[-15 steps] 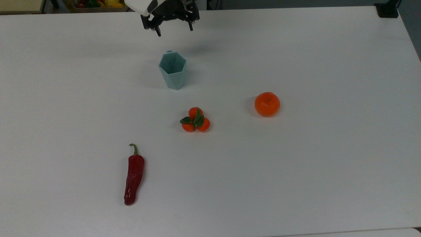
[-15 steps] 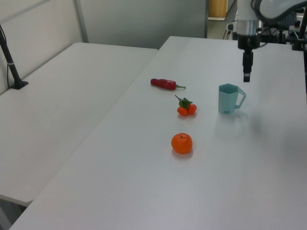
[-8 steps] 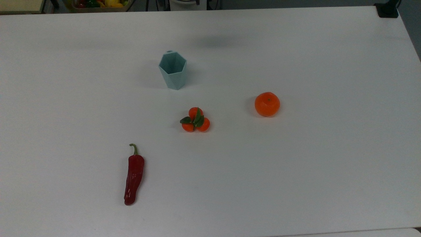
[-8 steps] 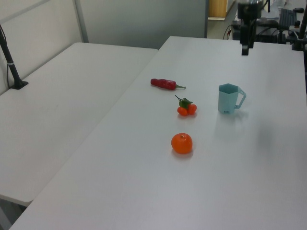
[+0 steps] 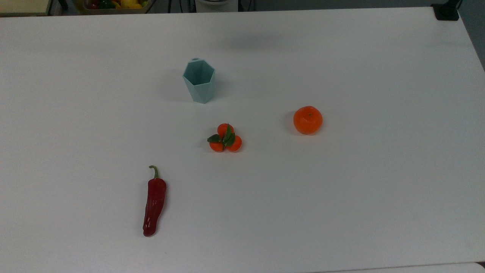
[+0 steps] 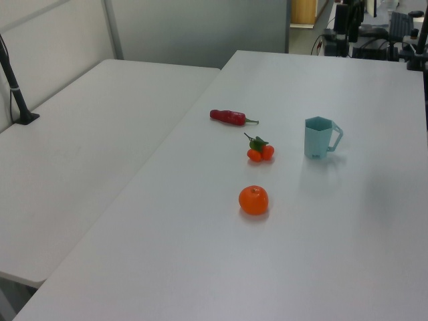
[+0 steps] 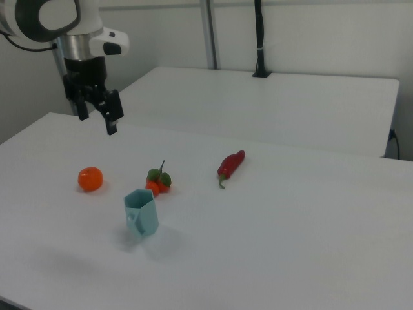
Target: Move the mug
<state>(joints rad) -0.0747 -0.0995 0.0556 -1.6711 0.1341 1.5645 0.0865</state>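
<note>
Claw (image 7: 97,119): raised high above the bench, gripping nothing; 2 fingers apart in the right view, spread open.
Mug (image 5: 199,80): upright on the bench (image 5: 341,197), hexagonal rim up, empty inside; toward the far edge in the top view, slightly toward the top view's left of centre.
Handle: angular loop on the mug's far side in the top view, barely peeking above the rim; on the left view's right side of the mug (image 6: 321,138).
Mug from claw: below and to the right view's right of the claw, nearer the right view's front edge of the bench (image 7: 271,258); well apart, with clear height between them.
Long axis: vertical, body tapering down to a narrower base, so probably best taken from above across 2 opposite facets or over the rim wall.
Neighbours: cluster of 3 small tangerines (image 5: 225,138) near the mug on the side toward the bench's near edge in the top view; orange (image 5: 307,120) further toward the top view's right; red chilli (image 5: 154,203) toward the near-left corner in the top view.
Progress: mug apparently already set down.
</note>
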